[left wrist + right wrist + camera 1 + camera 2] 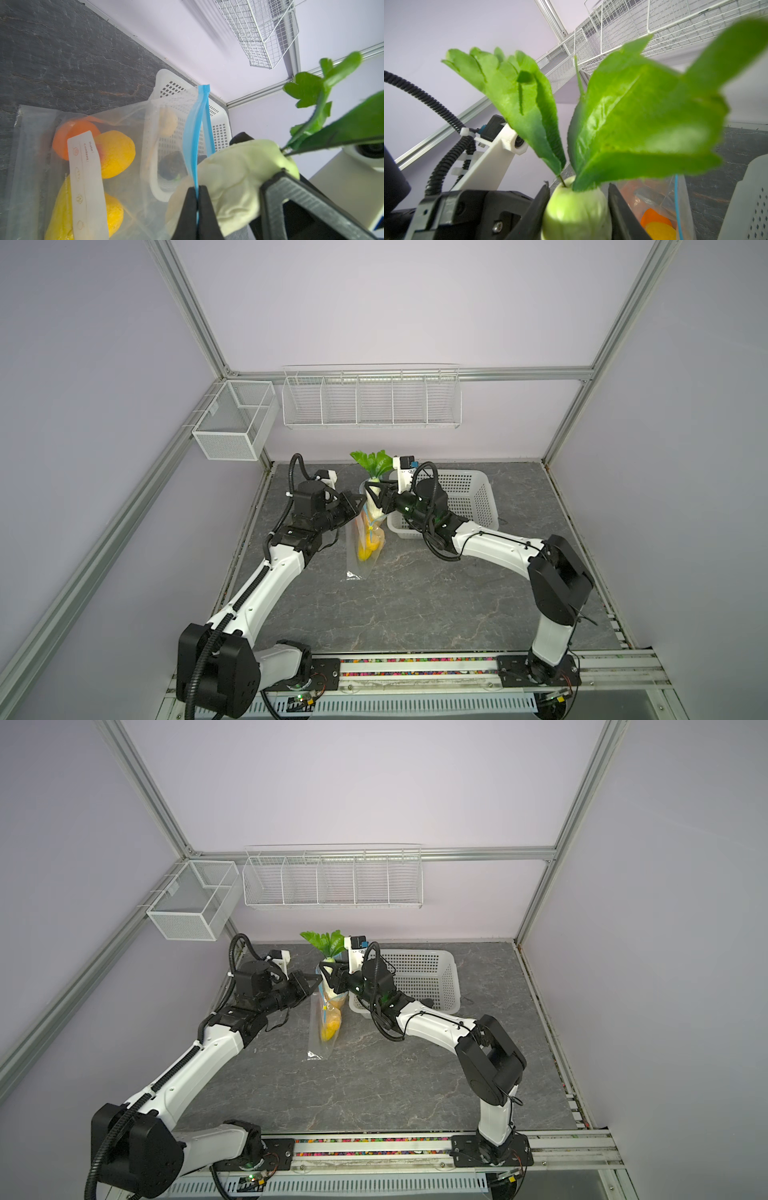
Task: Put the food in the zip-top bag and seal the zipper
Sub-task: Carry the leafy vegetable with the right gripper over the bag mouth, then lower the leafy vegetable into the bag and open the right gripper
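Clear plastic, the zip-top bag (356, 562) hangs from the left claw (361, 500), with its lower end down on the grey stone-look surface (415, 593), just beside the white perforated basket (478, 497). In the left wrist view the left claw's two black fingertips (188, 199) are pressed together on one side of the light-blue zipper (193, 135), pinching that strip. The other side of the strip bows away, so the bag's mouth stands parted.

The right claw (578, 186) is spread partway, its jaws clamped on either flank of the pale-green body of a leafy toy vegetable (576, 209). That body sits at the bag's mouth, against the blue strip, with its lower part behind the film. Its green cloth leaves (372, 460) stick up above both claws in both top views.

Inside the bag, behind the white label patch (87, 182), lie an orange (68, 135), a yellow lemon (117, 153) and another yellow piece (60, 207) nearer the bag's bottom.
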